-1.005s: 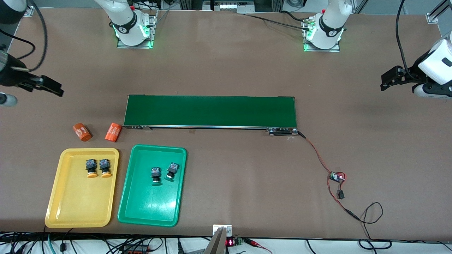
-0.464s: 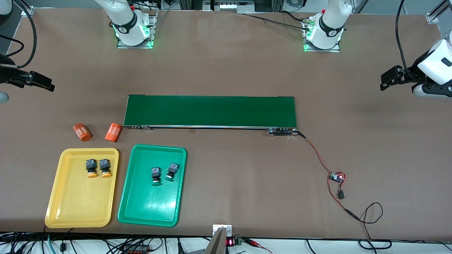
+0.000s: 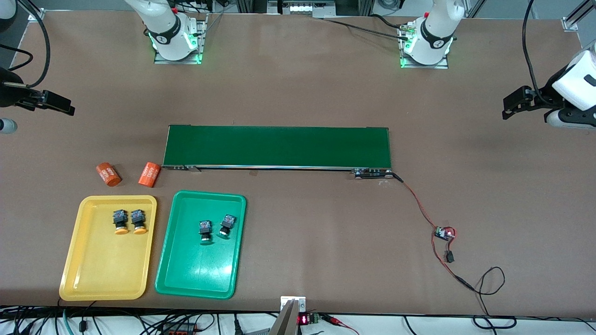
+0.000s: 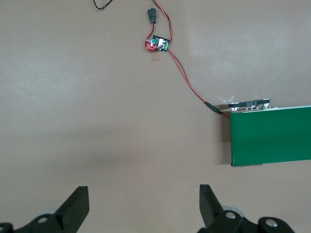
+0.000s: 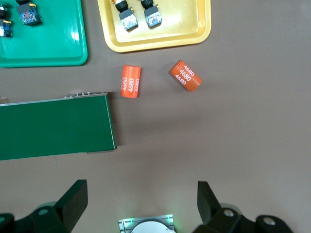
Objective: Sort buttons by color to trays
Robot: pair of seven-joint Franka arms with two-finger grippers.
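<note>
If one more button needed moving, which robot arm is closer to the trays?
The right arm. Its open right gripper hangs at the end of the table where the yellow tray and green tray lie. The open left gripper waits at the opposite end.

A long dark-green belt lies across the middle of the brown table. Two orange cylinders printed 4680 lie just off its end toward the right arm. From the belt's other end, a red-and-black wire runs to a small circuit board nearer the front camera.
</note>
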